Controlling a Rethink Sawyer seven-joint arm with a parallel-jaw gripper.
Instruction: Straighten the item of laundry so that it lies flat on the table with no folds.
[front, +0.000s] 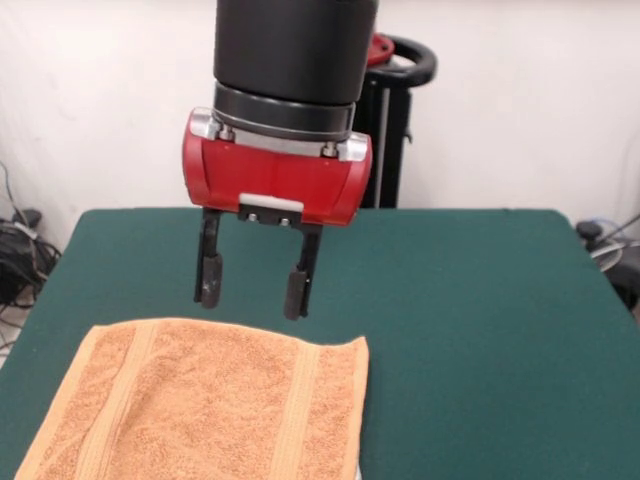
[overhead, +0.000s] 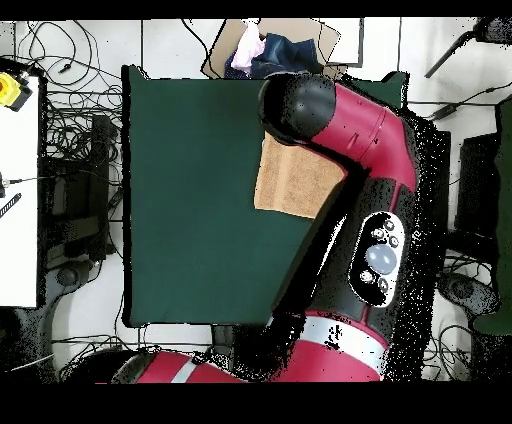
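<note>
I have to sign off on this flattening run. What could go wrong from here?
The towel lies at the table's near edge, so a pull that way could drag it off. The open hand hovers above the towel's near part; closing there might bunch the cloth. The overhead view hides part of the towel behind the arm.

Gripper (front: 254, 280) hanging w/ fingers spread over the table (front: 480, 300), tips high above the towel's (front: 215, 400) near part, air gap showing btwn tips and cloth. Green top lying bare across the whole side away from the towel in overhead view, wide room to pass. Arm (overhead: 350, 150) covering part of towel from above. Cardboard box (overhead: 285, 50) w/ clothes sitting off table's far end.
</note>
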